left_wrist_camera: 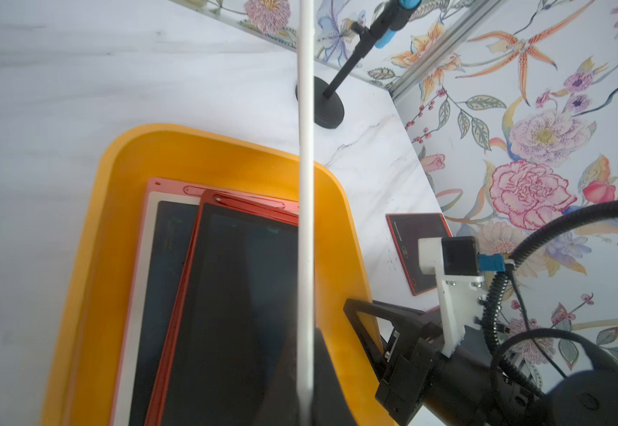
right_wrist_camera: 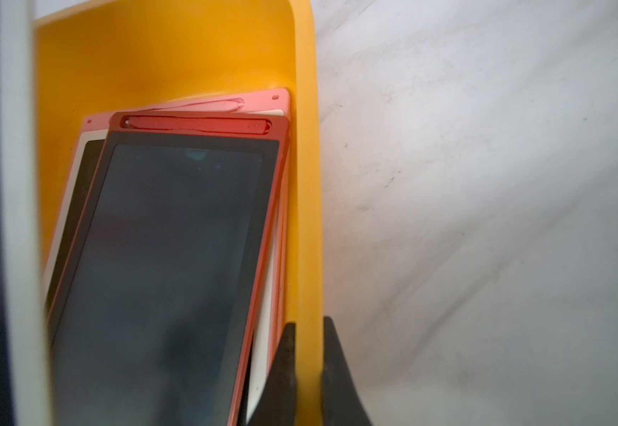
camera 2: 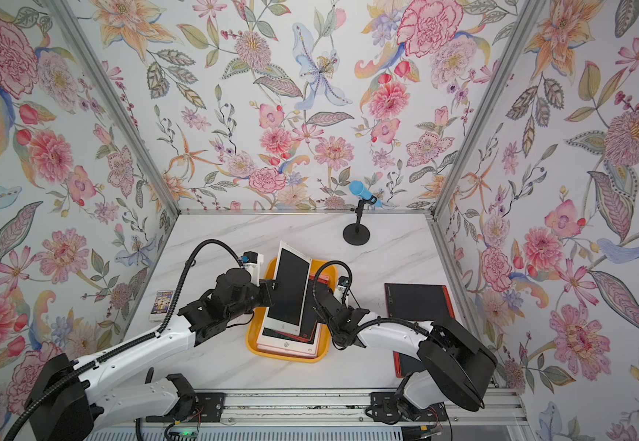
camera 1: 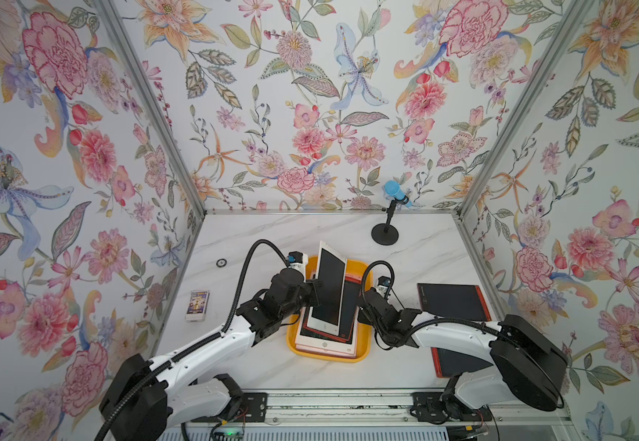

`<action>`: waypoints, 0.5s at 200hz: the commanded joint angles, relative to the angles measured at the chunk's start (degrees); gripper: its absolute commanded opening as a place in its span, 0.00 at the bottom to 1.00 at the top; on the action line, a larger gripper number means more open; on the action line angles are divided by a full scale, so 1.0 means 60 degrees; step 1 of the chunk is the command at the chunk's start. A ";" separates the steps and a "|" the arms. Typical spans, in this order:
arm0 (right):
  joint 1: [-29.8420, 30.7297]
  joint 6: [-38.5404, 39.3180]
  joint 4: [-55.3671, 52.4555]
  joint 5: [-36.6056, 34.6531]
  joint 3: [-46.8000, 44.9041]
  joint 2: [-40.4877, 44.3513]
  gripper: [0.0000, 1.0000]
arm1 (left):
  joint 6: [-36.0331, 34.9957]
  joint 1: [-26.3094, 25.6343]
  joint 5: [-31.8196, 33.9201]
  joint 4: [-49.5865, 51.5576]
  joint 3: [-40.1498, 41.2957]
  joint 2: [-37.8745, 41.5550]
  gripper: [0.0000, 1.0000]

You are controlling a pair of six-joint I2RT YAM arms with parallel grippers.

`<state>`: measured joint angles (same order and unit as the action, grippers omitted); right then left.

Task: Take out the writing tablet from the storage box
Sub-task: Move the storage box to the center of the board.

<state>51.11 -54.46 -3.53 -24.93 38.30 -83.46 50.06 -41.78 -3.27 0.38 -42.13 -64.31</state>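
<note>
White writing tablet (camera 1: pixel 329 290), tilted, lengthwise along storage box (camera 1: pixel 363 343)

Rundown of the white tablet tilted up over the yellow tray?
The white-framed tablet is a thin plastic-looking slab with a white bezel and a dark matte screen. It is tilted, far end raised above the storage box, near end low over the red-framed tablet; contact there is unclear. The left pincer is shut on its left long edge.

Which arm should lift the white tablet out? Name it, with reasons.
Left. The left end effector is shut on the white tablet, already tilted up; the right end effector clamps the storage box wall.
</note>
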 commanded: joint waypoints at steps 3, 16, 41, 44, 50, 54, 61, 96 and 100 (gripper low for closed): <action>-0.0471 -0.0314 -0.0403 0.0598 0.0288 -0.0624 0.06 | -0.0518 0.0594 0.0364 0.0648 -0.0126 0.1117 0.00; -0.0698 -0.0321 -0.0286 0.0832 0.0570 -0.0906 0.05 | -0.0624 0.0865 0.0458 0.0976 -0.0192 0.1610 0.00; -0.1055 0.0001 0.0003 0.1178 0.1429 -0.1731 0.05 | -0.0808 0.1212 0.0600 0.1575 -0.0313 0.2385 0.00; -0.1067 0.0097 0.0002 0.1192 0.1595 -0.1860 0.05 | -0.0821 0.1255 0.0625 0.1630 -0.0317 0.2459 0.00; -0.1087 0.0314 -0.0010 0.1196 0.1931 -0.2124 0.05 | -0.0828 0.1299 0.0672 0.1781 -0.0345 0.2608 0.00; -0.1100 0.0447 -0.0025 0.1207 0.2164 -0.2310 0.05 | -0.0843 0.1322 0.0691 0.1860 -0.0354 0.2701 0.00; -0.1125 0.0661 -0.0077 0.1249 0.2566 -0.2629 0.05 | -0.0879 0.1374 0.0750 0.1975 -0.0361 0.2863 0.00; -0.1063 0.1626 -0.0465 0.1397 0.4579 -0.4224 0.05 | -0.0917 0.1527 0.0999 0.2504 -0.0361 0.3451 0.00; -0.1063 0.1728 -0.0470 0.1425 0.4734 -0.4364 0.06 | -0.0922 0.1534 0.1012 0.2538 -0.0361 0.3485 0.00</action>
<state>44.12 -48.82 -3.16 -19.73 61.73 -104.62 46.00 -33.36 0.84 13.30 -42.24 -45.58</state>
